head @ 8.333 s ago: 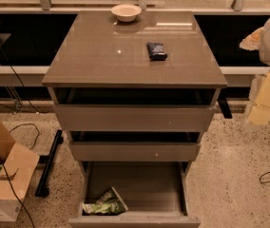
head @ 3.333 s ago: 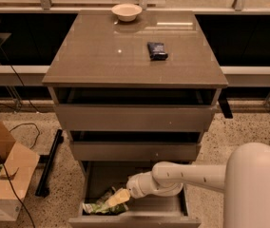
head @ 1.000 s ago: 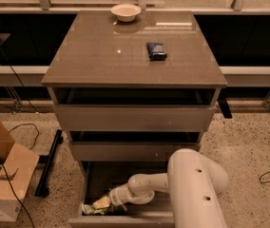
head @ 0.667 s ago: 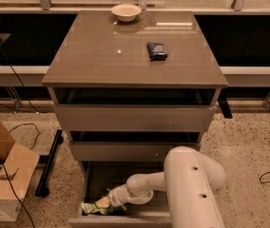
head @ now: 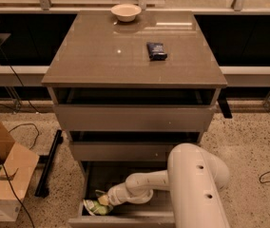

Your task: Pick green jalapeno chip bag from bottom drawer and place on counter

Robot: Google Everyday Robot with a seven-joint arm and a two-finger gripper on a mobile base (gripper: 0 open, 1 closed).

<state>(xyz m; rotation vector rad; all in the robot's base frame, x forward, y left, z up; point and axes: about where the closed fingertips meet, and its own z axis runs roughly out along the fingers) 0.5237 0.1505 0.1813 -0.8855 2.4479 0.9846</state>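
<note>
Down inside the open bottom drawer, the claw sits right against the green jalapeno chip bag, which lies near the drawer's front left corner. The claw is clamped on the bag. Up on the desk rest a small dark blue packet and a white bowl, well apart.
</note>
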